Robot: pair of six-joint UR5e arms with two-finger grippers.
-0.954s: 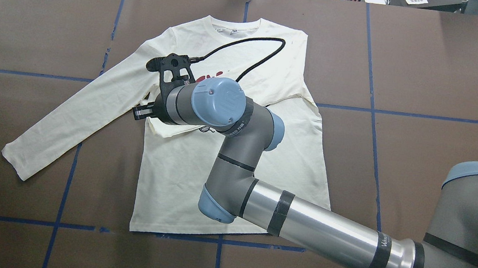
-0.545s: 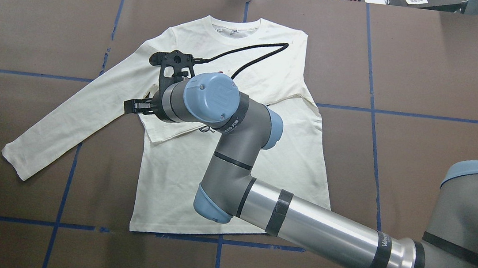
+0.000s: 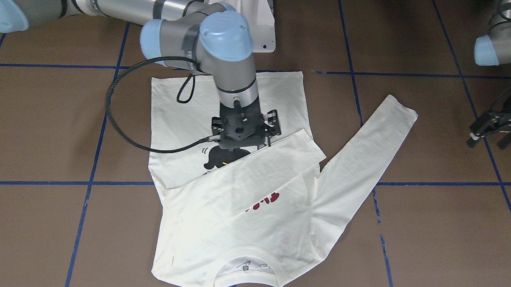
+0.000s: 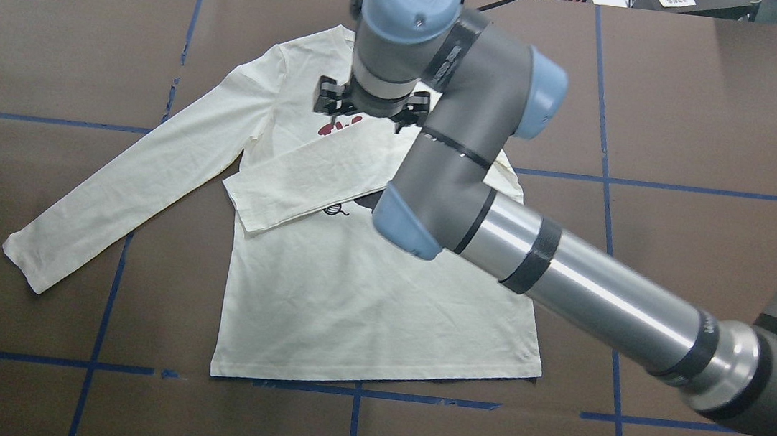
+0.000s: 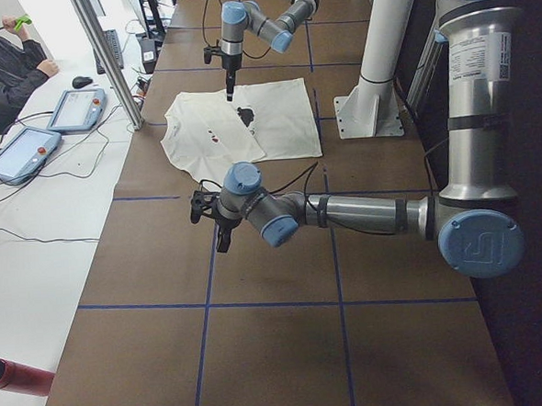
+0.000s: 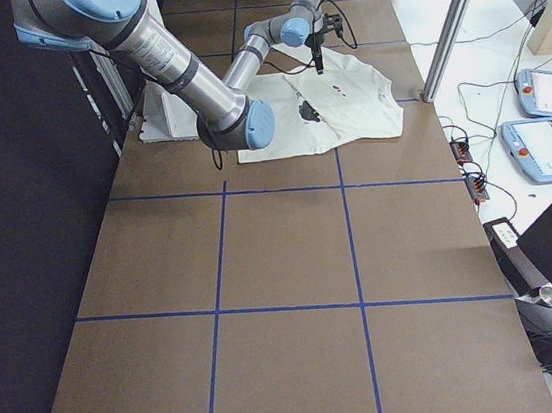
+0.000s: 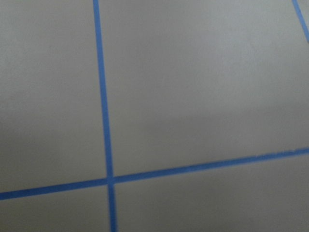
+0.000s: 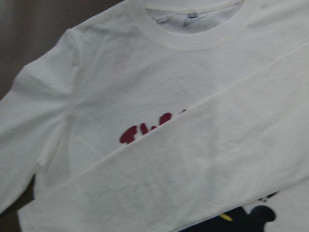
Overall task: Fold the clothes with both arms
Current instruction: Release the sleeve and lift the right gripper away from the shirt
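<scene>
On my feed the shirt [image 4: 351,301] is lying flat, print up, mid-surface [image 4: 54,31] with one sleeve [image 4: 298,183] folded across the chest, right pincer [image 3: 244,134] hanging above the chest (it's spread), left pincer [image 3: 487,144] spread apart, well off to the side.

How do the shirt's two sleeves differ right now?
The folded sleeve lies diagonally across the shirt's front, partly covering the red lettering and cat print; the outstretched sleeve lies on the table, covering nothing. The folded sleeve's cuff ends near the body's edge; the outstretched sleeve's lies far out. Both are cream and flat.
</scene>
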